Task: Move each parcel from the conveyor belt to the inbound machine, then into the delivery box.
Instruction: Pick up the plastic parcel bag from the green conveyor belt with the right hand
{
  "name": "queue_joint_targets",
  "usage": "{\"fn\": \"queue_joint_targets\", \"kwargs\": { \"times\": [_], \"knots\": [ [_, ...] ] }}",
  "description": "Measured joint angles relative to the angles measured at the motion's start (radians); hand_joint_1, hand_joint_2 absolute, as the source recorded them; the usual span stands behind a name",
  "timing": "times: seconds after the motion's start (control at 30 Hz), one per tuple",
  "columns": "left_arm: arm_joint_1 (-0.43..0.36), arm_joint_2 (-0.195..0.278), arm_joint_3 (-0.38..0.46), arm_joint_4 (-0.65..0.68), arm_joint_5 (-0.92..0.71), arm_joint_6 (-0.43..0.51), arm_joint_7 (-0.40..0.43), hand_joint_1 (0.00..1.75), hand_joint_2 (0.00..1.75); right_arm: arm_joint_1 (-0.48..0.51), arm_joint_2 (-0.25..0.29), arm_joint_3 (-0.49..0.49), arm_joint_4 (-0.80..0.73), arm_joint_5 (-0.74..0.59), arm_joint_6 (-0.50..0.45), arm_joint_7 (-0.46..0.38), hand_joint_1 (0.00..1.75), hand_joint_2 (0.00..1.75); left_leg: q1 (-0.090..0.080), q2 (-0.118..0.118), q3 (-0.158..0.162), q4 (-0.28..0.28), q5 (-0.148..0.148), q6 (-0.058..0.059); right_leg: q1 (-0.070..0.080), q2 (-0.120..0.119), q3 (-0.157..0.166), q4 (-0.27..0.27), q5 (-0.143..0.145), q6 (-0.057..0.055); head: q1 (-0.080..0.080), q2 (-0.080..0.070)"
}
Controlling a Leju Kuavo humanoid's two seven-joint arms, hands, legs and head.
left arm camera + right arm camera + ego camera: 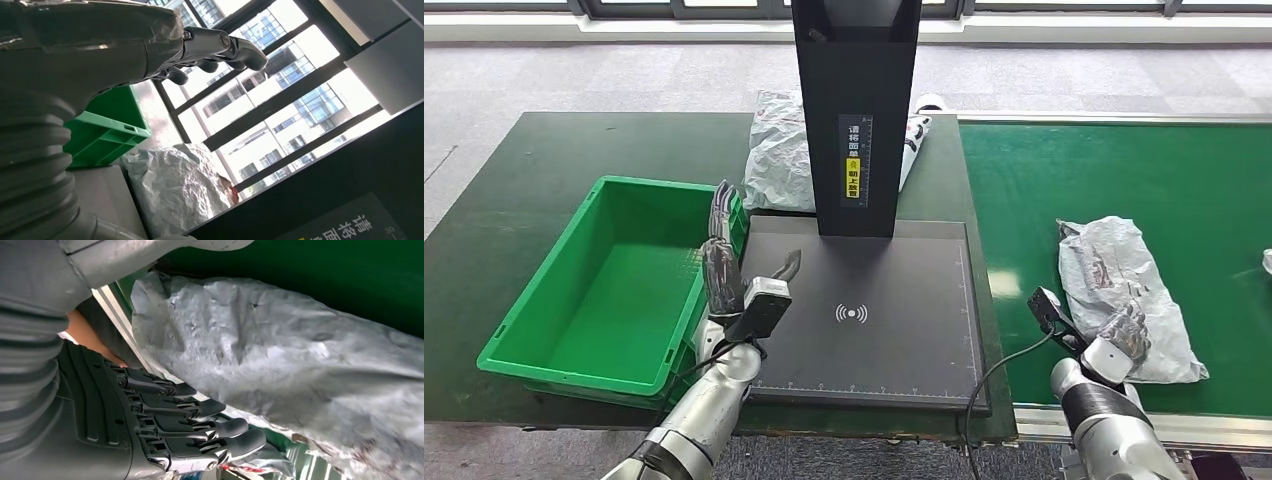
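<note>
**Right hand at the near end of the belt parcel, left hand raised by the bin**

A crumpled grey parcel lies on the green conveyor belt, close to the belt's near edge. The right hand sits at the parcel's near end, touching or just over it in the head view. In the right wrist view the dark fingers lie straight and side by side just beside the parcel's wrinkled skin; they are extended with nothing gripped between them. The right forearm comes up from the lower right, angled toward the belt.

The left hand is held upright between the green delivery box and the black plate of the inbound machine. Its fingers are nearly straight and apart, holding nothing.

A second grey parcel rests behind the machine's black column, partly hidden by it. Two parcels show clearly; a pale scrap at the belt's right edge is too cut off to identify. There is one box, one machine and one belt.
</note>
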Motion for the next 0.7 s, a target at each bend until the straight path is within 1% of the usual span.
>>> {"fn": "queue_joint_targets", "kwargs": {
  "times": [0.13,0.23,0.27,0.37,0.4,0.5,0.57,0.63,0.7],
  "knots": [
    [-0.002,0.000,-0.002,0.003,0.021,0.000,0.000,0.00,1.75,0.004,-0.011,0.000,0.012,0.000,0.079,0.032,0.02,1.75,0.000,0.000,0.000,0.000,0.000,0.000,0.000,0.000,0.000,0.000,0.000,0.000,0.000,0.000],
    [-0.003,0.000,-0.005,0.006,0.026,0.000,0.000,0.00,1.75,0.003,-0.015,0.000,0.016,0.001,0.109,0.041,0.02,1.75,0.000,0.000,0.000,0.000,0.000,0.000,0.001,0.000,0.000,0.000,0.000,0.000,0.000,0.000],
    [-0.003,0.000,-0.005,0.007,0.026,0.000,0.000,0.00,1.75,0.003,-0.016,0.000,0.017,0.001,0.112,0.042,0.29,1.75,0.000,0.001,0.000,0.000,0.000,0.000,0.001,0.000,0.000,0.000,0.000,0.000,0.000,0.000],
    [-0.003,0.000,-0.007,0.009,0.027,0.000,0.000,0.00,1.75,0.002,-0.016,0.000,0.017,0.001,0.117,0.043,1.59,1.75,0.000,0.000,0.000,0.000,0.000,0.000,0.001,0.000,0.001,0.000,0.000,0.000,0.000,0.000],
    [-0.003,0.000,-0.008,0.010,0.030,0.000,0.000,0.00,1.75,0.002,-0.017,0.000,0.017,0.001,0.123,0.045,1.75,1.75,0.000,0.000,0.000,0.000,0.000,0.000,0.000,0.000,0.001,0.000,0.000,0.000,0.000,0.000],
    [-0.005,0.000,-0.014,0.013,0.054,0.000,0.000,0.00,1.75,0.004,-0.019,0.000,0.018,0.000,0.156,0.059,1.75,1.75,0.000,0.000,0.001,0.000,0.001,0.001,0.000,0.000,0.001,0.000,0.000,0.000,0.000,0.000],
    [-0.007,0.000,-0.022,0.017,0.072,0.000,0.000,0.00,1.75,0.011,-0.023,0.000,0.018,-0.001,0.157,0.057,1.75,1.75,0.000,0.000,0.001,0.000,0.001,0.001,0.000,-0.001,0.001,0.000,0.000,0.001,0.000,0.000],
    [-0.010,0.001,-0.031,0.020,0.087,0.000,0.000,0.00,1.75,0.020,-0.027,0.000,0.018,-0.003,0.124,0.041,1.75,1.75,0.000,0.000,0.001,0.001,0.001,0.001,0.000,0.000,0.001,0.000,0.000,0.001,0.000,0.000],
    [-0.012,0.003,-0.035,0.021,0.094,0.000,0.000,0.00,1.75,0.028,-0.027,0.000,0.017,-0.007,0.072,0.011,1.75,1.75,0.000,0.000,0.001,0.001,0.000,0.001,0.000,0.000,0.001,0.000,0.000,0.001,0.000,0.000]
  ]
}}
